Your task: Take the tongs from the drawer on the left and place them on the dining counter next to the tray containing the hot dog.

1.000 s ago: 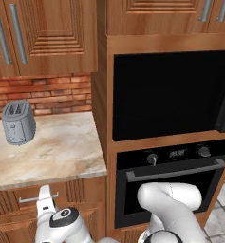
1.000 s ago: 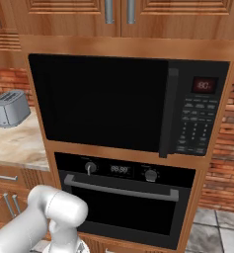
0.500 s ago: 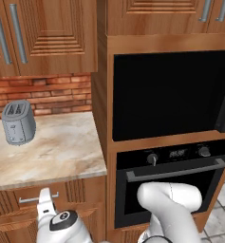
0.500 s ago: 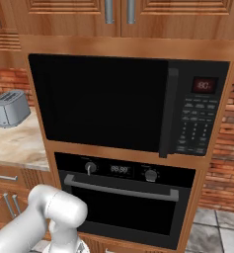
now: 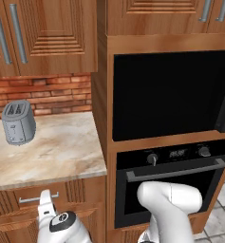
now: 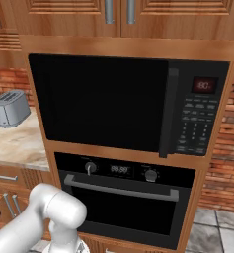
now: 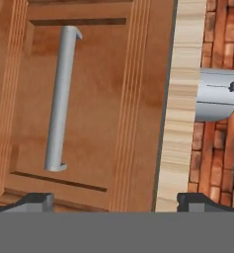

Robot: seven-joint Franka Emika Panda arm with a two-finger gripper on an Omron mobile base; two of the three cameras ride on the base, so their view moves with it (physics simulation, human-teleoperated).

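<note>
Reddish-brown wood makes up the drawer (image 7: 84,108), and its panelled front with one short silver bar handle (image 7: 60,99) faces the gripper (image 7: 116,200). The drawer sits shut just under the front edge of the small marbled tabletop (image 5: 47,152), near that tabletop's right end. The tongs cannot be seen, so they are presumably inside.

The handle is the place to take hold: a rigid metal bar standing clear of the panel, smooth and probably slippery, best pinched around its middle so the pull stays square. The drawer itself looks stiff and fairly light and should slide straight out. The tongs, thin metal, are likely light, hard and inclined to slip or pivot when held near one end.

The fingers (image 7: 37,201) are spread wide and hold nothing; their tips stand well apart at the bottom of the hand view, with the handle ahead, nearer one tip than the other, and not yet between them.

A grey toaster (image 5: 18,122) stands towards the back left of the tabletop, clear of the drawer. To the right are the black microwave (image 6: 123,106) and the oven (image 6: 126,197) below it; the oven's handle (image 6: 121,188) juts out and could crowd the arm's elbow (image 5: 171,201). Nothing blocks the drawer front.
</note>
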